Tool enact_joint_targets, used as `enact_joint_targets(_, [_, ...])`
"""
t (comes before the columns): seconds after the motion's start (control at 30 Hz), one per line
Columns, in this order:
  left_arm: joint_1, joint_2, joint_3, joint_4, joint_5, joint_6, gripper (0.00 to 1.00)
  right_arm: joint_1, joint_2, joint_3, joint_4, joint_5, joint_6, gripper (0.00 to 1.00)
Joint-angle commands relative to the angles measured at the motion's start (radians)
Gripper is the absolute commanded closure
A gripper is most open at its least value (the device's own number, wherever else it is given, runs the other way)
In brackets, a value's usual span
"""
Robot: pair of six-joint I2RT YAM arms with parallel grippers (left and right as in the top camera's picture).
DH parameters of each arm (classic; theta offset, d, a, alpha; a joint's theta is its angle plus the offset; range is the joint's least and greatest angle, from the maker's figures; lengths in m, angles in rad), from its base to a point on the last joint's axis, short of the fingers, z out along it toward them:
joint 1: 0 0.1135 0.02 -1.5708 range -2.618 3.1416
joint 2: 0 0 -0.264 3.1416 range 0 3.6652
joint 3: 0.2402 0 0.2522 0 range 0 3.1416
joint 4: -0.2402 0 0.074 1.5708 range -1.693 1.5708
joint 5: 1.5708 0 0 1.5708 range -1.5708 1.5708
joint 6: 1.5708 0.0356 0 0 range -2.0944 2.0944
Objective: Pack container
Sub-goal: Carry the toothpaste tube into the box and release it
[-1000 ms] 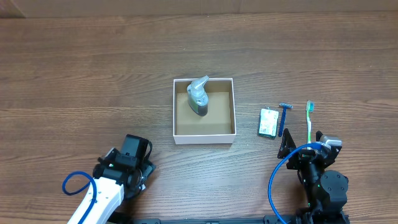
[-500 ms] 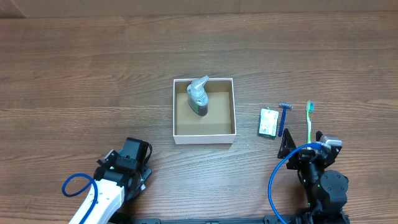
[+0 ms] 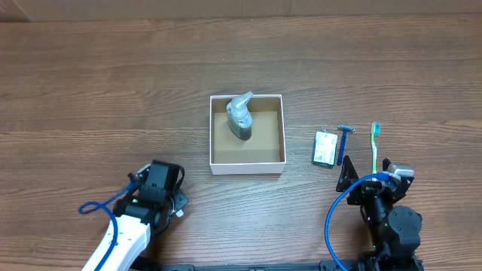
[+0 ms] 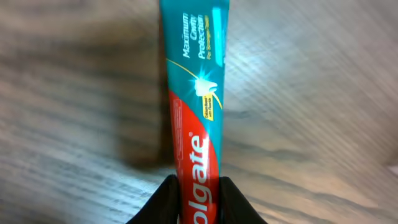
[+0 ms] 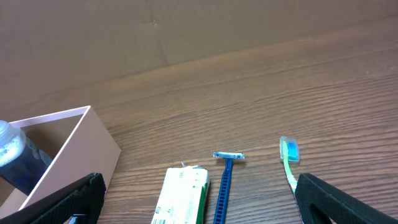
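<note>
Wood table point(image 3: 90, 83). Container point(image 3: 248, 168) sits open-topped ahead and to the right of the left jaws and ahead-left of the right jaws. Grey pump bottle point(image 3: 240, 118) is already inside it, toward the far wall, with the rest of the floor bare. Left gripper point(image 4: 199, 186) is clamped on a Colgate toothpaste tube point(image 4: 196, 106), one finger on each side of the red part. The tube runs straight out ahead of the jaws over the table, both ends out of frame; lifted or lying, can't tell. Right gripper point(image 3: 366, 175) has its jaws wide apart, nothing between them. Just ahead of them lie a green-white packet point(image 5: 182, 199), a toothbrush point(image 5: 289, 151) toward the right finger, and a blue razor point(image 5: 224, 186) between those two, all apart. Handling guess: the container looks light, thin-walled card that would slide or dent if bumped. Take it by a side-wall rim if at all; better to lower items in from above. The tube looks soft and light, so squeeze gently mid-body.
</note>
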Motion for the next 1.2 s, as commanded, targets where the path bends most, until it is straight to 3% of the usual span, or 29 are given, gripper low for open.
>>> enact_joint_targets(0.0, [0.006, -0.009, 0.148, -0.044, 0.009, 0.102, 0.83, -0.004, -0.005, -0.002, 0.006, 0.006, -0.001, 0.0])
enact_joint_targets(0.23, [-0.011, -0.009, 0.377, -0.165, 0.034, 0.149, 0.87, -0.004, -0.005, -0.002, 0.006, 0.006, -0.001, 0.0])
enact_joint_targets(0.4, [-0.106, -0.009, 0.485, -0.167, 0.062, 0.149, 0.88, -0.004, -0.005, -0.002, 0.006, 0.006, -0.001, 0.0])
enact_joint_targets(0.67, [-0.262, 0.031, 0.515, -0.034, 0.059, 0.149, 0.89, -0.004, -0.005, -0.002, 0.006, 0.006, -0.001, 0.0])
enact_joint_targets(0.9, [-0.292, 0.272, 0.515, 0.117, 0.101, 0.149, 0.87, -0.004, -0.005, -0.002, 0.006, 0.006, -0.001, 0.0])
enact_joint_targets(0.93, [-0.292, 0.287, 0.515, 0.137, 0.112, 0.149, 0.83, -0.004, -0.005, -0.002, 0.006, 0.006, -0.001, 0.0])
enact_joint_targets(1.03, [-0.291, 0.308, 0.515, 0.179, 0.122, 0.149, 0.54, -0.004, -0.005, -0.002, 0.006, 0.006, -0.001, 0.0])
enact_joint_targets(1.07, [-0.29, 0.306, 0.515, 0.186, 0.121, 0.15, 0.36, -0.004, -0.005, -0.002, 0.006, 0.006, -0.001, 0.0])
enact_joint_targets(1.1, [-0.287, 0.304, 0.518, 0.19, 0.121, 0.15, 0.27, -0.004, -0.005, -0.002, 0.006, 0.006, -0.001, 0.0])
enact_joint_targets(1.17, [-0.277, 0.299, 0.535, 0.187, 0.125, 0.177, 0.25, -0.004, -0.005, -0.002, 0.006, 0.006, -0.001, 0.0])
